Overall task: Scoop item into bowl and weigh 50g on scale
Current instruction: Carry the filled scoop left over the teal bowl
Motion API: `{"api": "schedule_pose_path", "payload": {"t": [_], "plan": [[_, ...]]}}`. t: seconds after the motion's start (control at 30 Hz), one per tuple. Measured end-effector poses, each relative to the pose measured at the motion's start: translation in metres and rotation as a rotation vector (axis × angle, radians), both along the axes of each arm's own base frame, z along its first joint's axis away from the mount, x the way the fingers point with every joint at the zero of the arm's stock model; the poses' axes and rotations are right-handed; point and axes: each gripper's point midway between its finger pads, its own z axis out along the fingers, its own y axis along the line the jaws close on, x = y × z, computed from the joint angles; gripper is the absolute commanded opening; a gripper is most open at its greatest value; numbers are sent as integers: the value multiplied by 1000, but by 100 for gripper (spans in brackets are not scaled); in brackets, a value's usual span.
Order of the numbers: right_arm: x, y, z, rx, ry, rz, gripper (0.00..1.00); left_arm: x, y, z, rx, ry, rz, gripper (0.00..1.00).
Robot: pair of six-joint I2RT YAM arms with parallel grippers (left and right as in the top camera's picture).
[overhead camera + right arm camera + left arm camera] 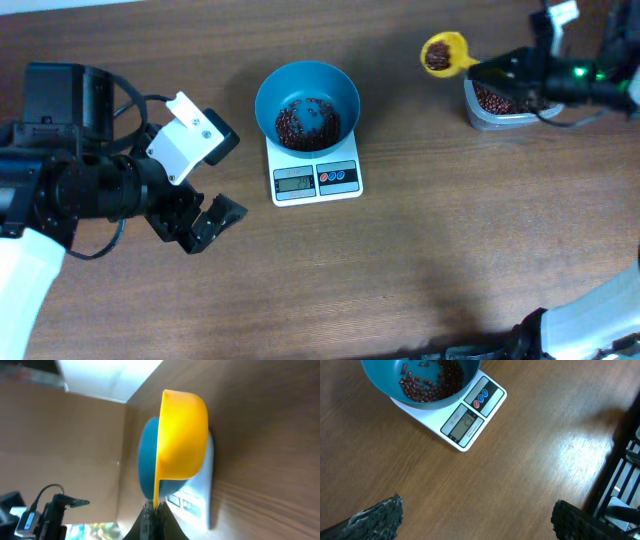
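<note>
**A:** Overhead view first. Where do things stand?

**B:** The bowl (307,80) sits on the scale (350,168) in the middle of the tabletop (420,260). A shallow heap of beans (305,122) covers part of its bottom.

**A:** And the scoop?

**B:** The scoop (443,52) hangs over bare tabletop between bowl and tub (478,122), nearer the tub, and it has beans in it. The right tool (155,516) is pressed together on the thin handle. In the right wrist view the yellow cup is straight ahead, with bowl and scale beyond it.

**A:** The other arm?

**B:** The left tool (205,218) is spread wide and holds nothing. It is left of the scale and apart from it.

**A:** What does the scale say?

**B:** In the left wrist view the display (465,422) looks like a two and a nine, but the digits are small and I would not swear to them. If that reading is right, I judge the weighing roughly half done.

**A:** What is left, then?

**B:** This load has to cross to the bowl and be tipped in, and then the display needs checking. I would expect at least another scoop after it, with smaller portions near the target. The tub has plenty of beans. The main risks I see are spilling on the way across and overshooting at the end.
</note>
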Motion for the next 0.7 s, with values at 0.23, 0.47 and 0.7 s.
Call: {"api": "schedule_pose_path", "payload": {"t": [0.23, 0.47, 0.7], "plan": [[9, 73, 17, 14, -121, 180, 4, 0, 0, 0, 0, -1, 0, 99], [8, 108, 27, 18, -212, 275, 4, 0, 0, 0, 0, -1, 0, 99], [5, 136, 32, 5, -277, 339, 4, 0, 0, 0, 0, -1, 0, 99]]}}
